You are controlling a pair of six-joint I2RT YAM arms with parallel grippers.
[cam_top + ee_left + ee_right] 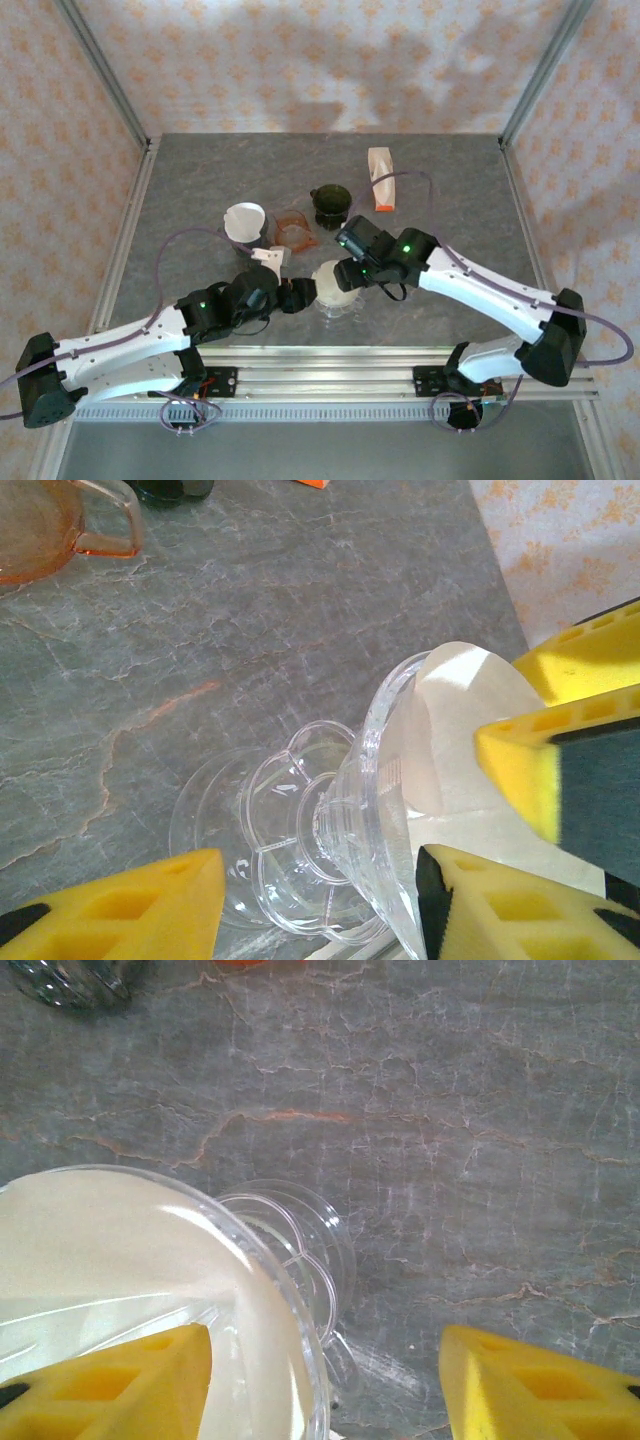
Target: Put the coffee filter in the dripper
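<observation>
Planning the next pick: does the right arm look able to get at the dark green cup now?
Probably yes: the dark green cup stands just beyond the right gripper with bare table between, though its open jaws straddle the rim of the clear dripper.

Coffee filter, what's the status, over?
Filter in dripper, poking above rim. Right tool open, one finger inside the cone. Left tool straddles dripper wall, grip unclear. Nothing in the way.

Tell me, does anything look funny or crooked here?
Only a small thing: the paper filter pokes out past the rim of the clear dripper on one side, so it may not be pushed all the way in. Nothing looks spilled or broken.
</observation>
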